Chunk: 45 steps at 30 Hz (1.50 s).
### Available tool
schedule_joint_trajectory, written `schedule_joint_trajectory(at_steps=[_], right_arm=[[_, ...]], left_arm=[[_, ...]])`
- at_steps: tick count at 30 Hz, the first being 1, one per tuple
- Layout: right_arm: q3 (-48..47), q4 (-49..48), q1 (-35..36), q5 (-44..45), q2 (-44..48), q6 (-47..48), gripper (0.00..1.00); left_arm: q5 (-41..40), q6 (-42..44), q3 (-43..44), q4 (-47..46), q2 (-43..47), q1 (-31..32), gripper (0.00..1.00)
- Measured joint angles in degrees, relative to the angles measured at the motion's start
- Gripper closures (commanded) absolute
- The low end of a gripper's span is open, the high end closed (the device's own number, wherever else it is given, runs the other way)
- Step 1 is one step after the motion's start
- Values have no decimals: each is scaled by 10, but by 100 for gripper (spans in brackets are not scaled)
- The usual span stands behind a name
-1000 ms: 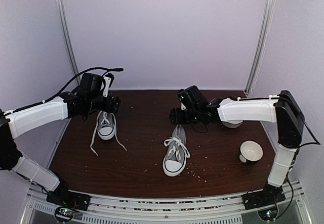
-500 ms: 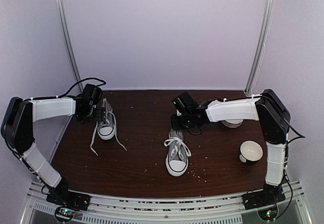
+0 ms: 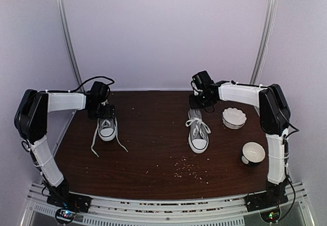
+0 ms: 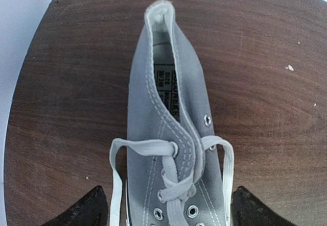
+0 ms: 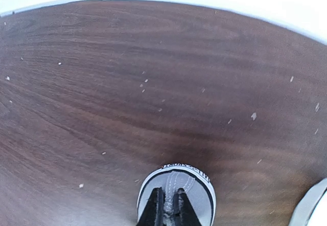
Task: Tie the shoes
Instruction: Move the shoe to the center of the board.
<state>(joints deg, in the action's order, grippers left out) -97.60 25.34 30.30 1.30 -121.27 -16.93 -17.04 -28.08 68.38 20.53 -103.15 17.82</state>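
Two grey shoes with white toe caps and white laces, loose on the left shoe and tied in a bow on the right, lie on the brown table. The left shoe (image 3: 107,128) lies toe towards me, its laces trailing onto the wood. My left gripper (image 3: 104,114) hangs over its heel end. In the left wrist view the left gripper (image 4: 171,213) is open, one fingertip (image 4: 87,211) on each side of the left shoe (image 4: 168,108). The right shoe (image 3: 197,132) lies at the back right. My right gripper (image 3: 197,105) is shut on its heel; in the right wrist view the right gripper (image 5: 169,205) pinches the heel (image 5: 194,182).
A white scalloped bowl (image 3: 234,118) stands right of the right shoe, and its rim (image 5: 306,210) shows in the right wrist view. A white cup (image 3: 253,153) sits nearer the front right. Crumbs (image 3: 186,167) are scattered on the table. White walls close the back and sides.
My right gripper has shut on the right shoe's heel and pulled the shoe from the front middle to the back right. My left gripper has come down over the left shoe's heel.
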Motion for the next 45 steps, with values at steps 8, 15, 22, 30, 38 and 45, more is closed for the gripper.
schedule_joint_trajectory(at_steps=[8, 15, 22, 30, 38, 45], right_arm=[[-31, 38, -5, -3, -11, 42, 46], [70, 33, -3, -43, 102, 53, 0], [274, -101, -51, -111, 355, 5, 1], [511, -168, -129, -120, 587, -56, 1], [594, -124, -107, -104, 716, -53, 0], [568, -65, -52, -30, 695, -7, 0]], left_arm=[[19, -23, -10, 0, -13, -2, 84], [40, -34, -33, -28, -14, -2, 100], [54, -92, -101, -107, 17, 13, 100], [30, -175, -110, -90, 35, 223, 100], [16, -273, -95, -77, 30, 321, 100], [14, -324, -30, -54, -17, 385, 100]])
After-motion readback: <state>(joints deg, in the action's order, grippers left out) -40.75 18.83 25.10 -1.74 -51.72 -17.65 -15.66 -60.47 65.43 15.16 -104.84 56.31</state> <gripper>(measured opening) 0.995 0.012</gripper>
